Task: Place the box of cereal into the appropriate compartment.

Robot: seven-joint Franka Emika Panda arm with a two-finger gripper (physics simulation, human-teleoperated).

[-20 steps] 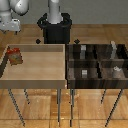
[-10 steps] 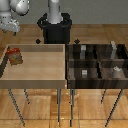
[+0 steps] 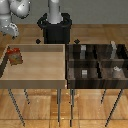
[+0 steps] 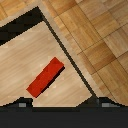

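The box of cereal (image 3: pixel 15 56) is small and red-orange with a tan front. It stands in the far corner of the light wooden tray (image 3: pixel 35 83), at the exterior view's left. In the wrist view it shows as a red slanted bar (image 4: pixel 46 76) on the tray floor. My gripper (image 3: pixel 11 33) hangs above the box, apart from it. In the wrist view my gripper (image 4: pixel 64 104) is open and empty, with its fingertips (image 4: pixel 22 103) spread wide and the box between and beyond them.
A dark tray (image 3: pixel 100 84) with several compartments stands at the exterior view's right, beside the wooden tray. Small grey blocks (image 3: pixel 85 72) sit in some compartments. Both trays stand on thin legs over a wooden floor. The black robot base (image 3: pixel 55 29) is behind them.
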